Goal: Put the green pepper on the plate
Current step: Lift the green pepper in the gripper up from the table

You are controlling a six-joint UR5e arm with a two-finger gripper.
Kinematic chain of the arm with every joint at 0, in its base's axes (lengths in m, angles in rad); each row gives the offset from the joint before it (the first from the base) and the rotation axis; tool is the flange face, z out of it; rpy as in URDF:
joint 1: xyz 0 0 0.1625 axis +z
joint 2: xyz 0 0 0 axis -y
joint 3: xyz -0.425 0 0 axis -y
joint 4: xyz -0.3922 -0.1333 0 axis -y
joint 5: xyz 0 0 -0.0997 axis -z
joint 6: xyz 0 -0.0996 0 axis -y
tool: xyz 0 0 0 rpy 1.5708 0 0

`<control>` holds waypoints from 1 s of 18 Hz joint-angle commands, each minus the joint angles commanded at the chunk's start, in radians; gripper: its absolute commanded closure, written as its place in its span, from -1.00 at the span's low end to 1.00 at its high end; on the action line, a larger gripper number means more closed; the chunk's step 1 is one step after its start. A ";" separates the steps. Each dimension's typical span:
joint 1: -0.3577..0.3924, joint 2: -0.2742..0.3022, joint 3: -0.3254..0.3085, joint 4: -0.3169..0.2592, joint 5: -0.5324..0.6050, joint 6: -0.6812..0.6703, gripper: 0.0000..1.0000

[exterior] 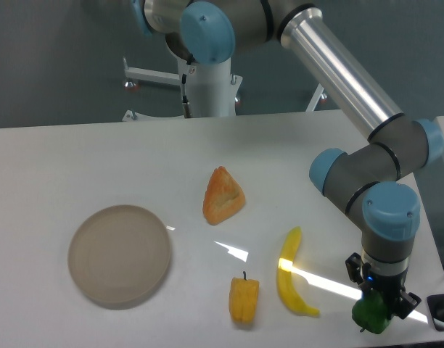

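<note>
The green pepper (371,316) is at the table's (99,159) near right corner, at about four o'clock from the table's middle, dark and glossy under the arm's (352,87) wrist. The gripper (378,304) comes down on it at a slant from above, and its dark fingers (403,303) lie against the pepper's sides, pinching it. Whether the pepper rests on the surface or hangs clear of it cannot be told.

The plate (119,254), round and beige-grey with a low rim, lies well apart at the nine o'clock side of the table, with nothing on it. Seen from the pepper, it is far off toward nine o'clock.

Between the two lie three other things. A banana (293,275) lies nearest the pepper, just toward its nine o'clock, curved and running from the far side toward the near edge. An orange-yellow pepper (244,299) stands with its stem up at the banana's nine o'clock, near but not touching. An orange wedge-shaped piece (223,196) sits near the table's middle, at about eleven o'clock from the yellow pepper.

The arm reaches in from the twelve o'clock side, its silver tube slanting down to blue-capped joints over the corner.
</note>
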 joint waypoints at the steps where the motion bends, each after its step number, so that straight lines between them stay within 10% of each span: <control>1: 0.000 0.000 0.006 0.000 0.002 0.000 0.55; 7: -0.037 0.038 -0.034 -0.012 0.012 -0.008 0.54; 18: -0.098 0.303 -0.305 -0.155 0.003 -0.210 0.54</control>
